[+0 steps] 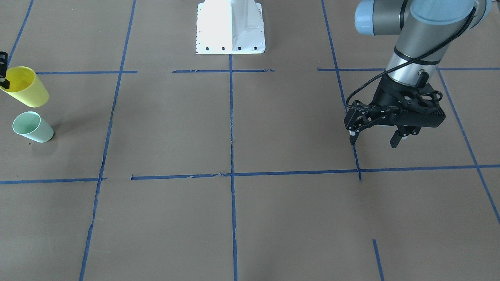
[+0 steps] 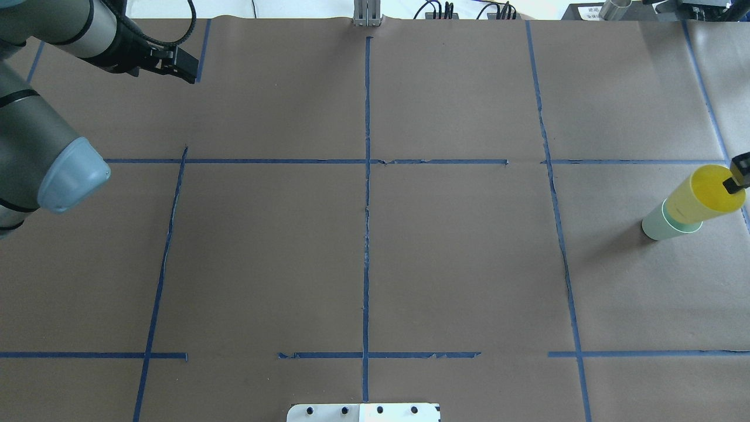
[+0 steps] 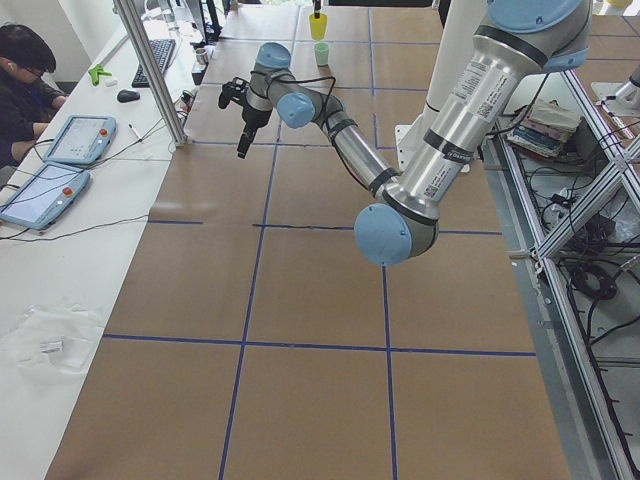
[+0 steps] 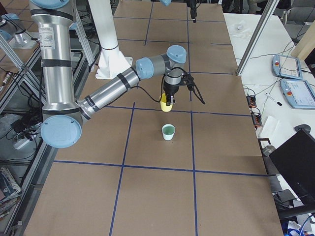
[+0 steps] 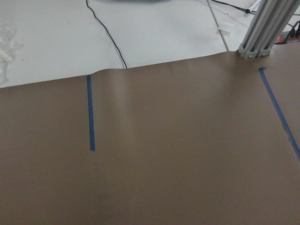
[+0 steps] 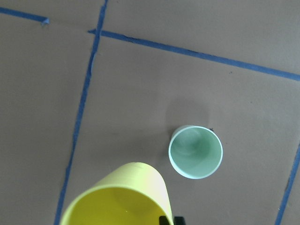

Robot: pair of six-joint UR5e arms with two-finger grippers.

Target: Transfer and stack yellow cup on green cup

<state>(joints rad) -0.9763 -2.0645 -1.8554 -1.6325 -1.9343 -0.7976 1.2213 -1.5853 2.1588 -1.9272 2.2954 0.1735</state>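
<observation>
The yellow cup (image 1: 26, 89) hangs in my right gripper (image 1: 3, 76), which pinches its rim wall and holds it above the table. It also shows in the overhead view (image 2: 705, 194), the exterior right view (image 4: 164, 102) and the right wrist view (image 6: 119, 196). The green cup (image 1: 33, 127) stands upright and empty on the brown paper, beside and below the yellow cup, not under it (image 6: 195, 151) (image 2: 657, 225) (image 4: 168, 132). My left gripper (image 1: 375, 137) is open and empty, high over the table far across from the cups.
The white robot base (image 1: 230, 27) stands at the table's middle edge. Blue tape lines (image 2: 366, 176) divide the brown paper into squares. An aluminium post (image 5: 260, 28) stands at the far edge. A person (image 3: 25, 90) sits with tablets at the white side table.
</observation>
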